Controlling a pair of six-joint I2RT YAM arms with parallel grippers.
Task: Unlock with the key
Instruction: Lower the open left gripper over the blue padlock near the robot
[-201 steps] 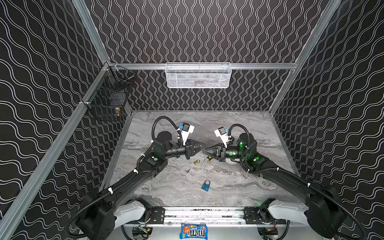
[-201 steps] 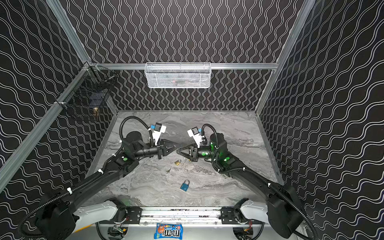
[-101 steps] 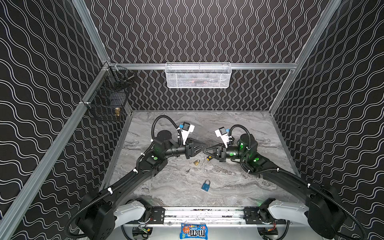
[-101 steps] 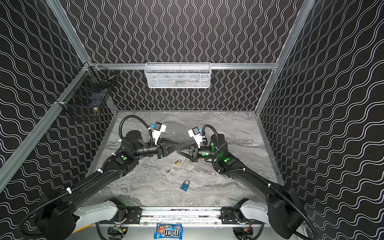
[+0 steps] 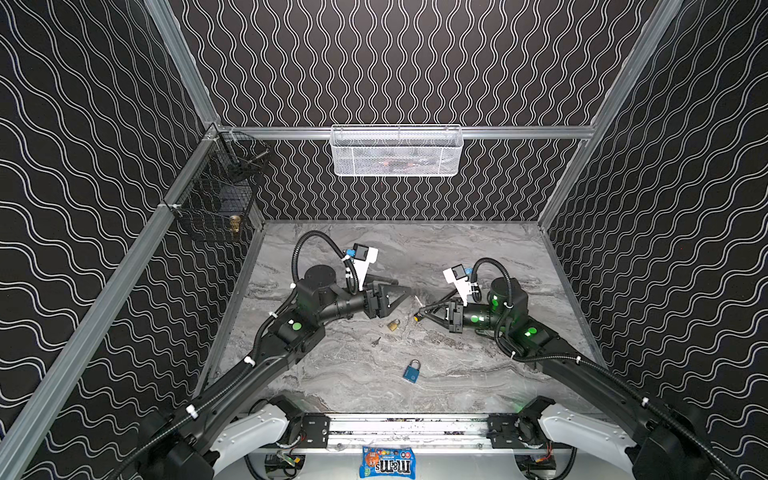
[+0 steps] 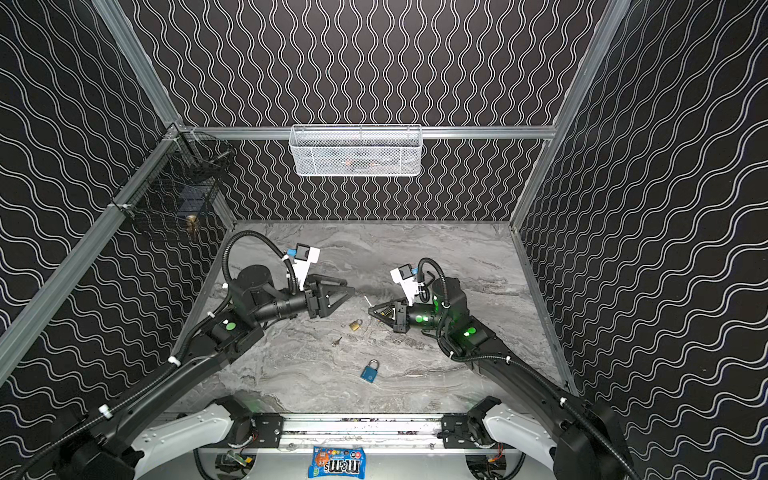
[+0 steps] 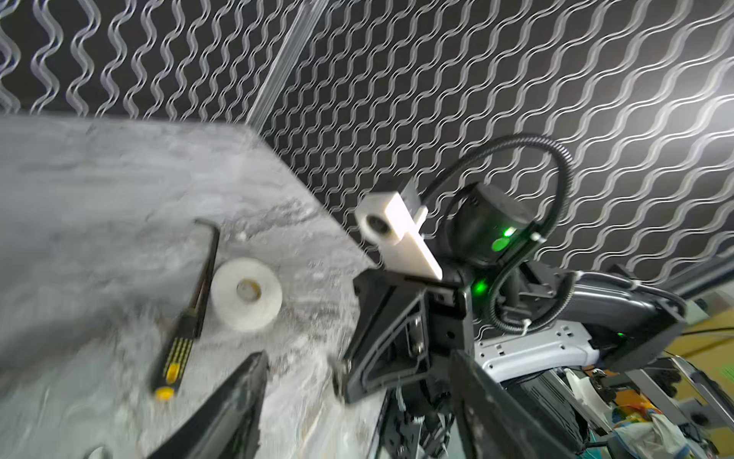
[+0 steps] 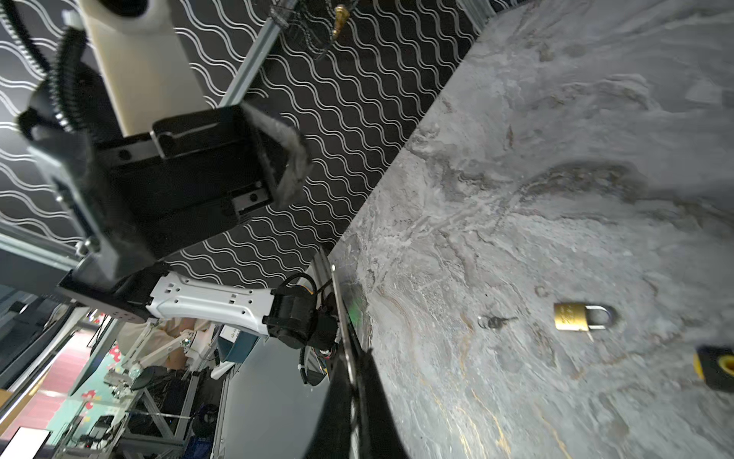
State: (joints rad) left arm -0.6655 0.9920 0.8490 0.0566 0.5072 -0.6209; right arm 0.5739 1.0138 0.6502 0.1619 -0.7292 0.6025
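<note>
Black left jaws stand wide, right jaws pinch a key (image 8: 341, 314) (edge-on)

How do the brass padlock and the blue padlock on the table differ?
The small brass padlock is gold-coloured; the blue padlock has a blue body and looks larger. The brass padlock lies farther back, near the small dark key; the blue padlock lies alone, nearer the front. Both lie flat on the grey marble-patterned table, unheld, shackles seemingly shut.
</note>
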